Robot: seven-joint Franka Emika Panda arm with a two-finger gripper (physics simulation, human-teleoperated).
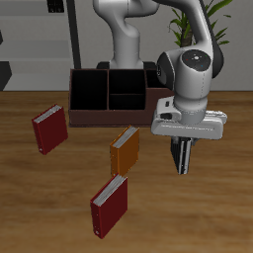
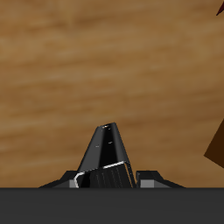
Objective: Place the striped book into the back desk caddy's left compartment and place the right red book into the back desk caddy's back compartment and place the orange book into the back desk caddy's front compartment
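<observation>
Wooden surface (image 1: 40, 203): hand (image 1: 184, 166) grips the striped book (image 1: 184, 156) upright. Next, likely, carry toward eleven o'clock, into the caddy (image 1: 79, 117).

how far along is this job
Nothing looks done: the back desk caddy holds no book. In hand: the end effector appears to grip the striped book. Left: that placement, plus the two red books and the orange book, all on the table.
</observation>
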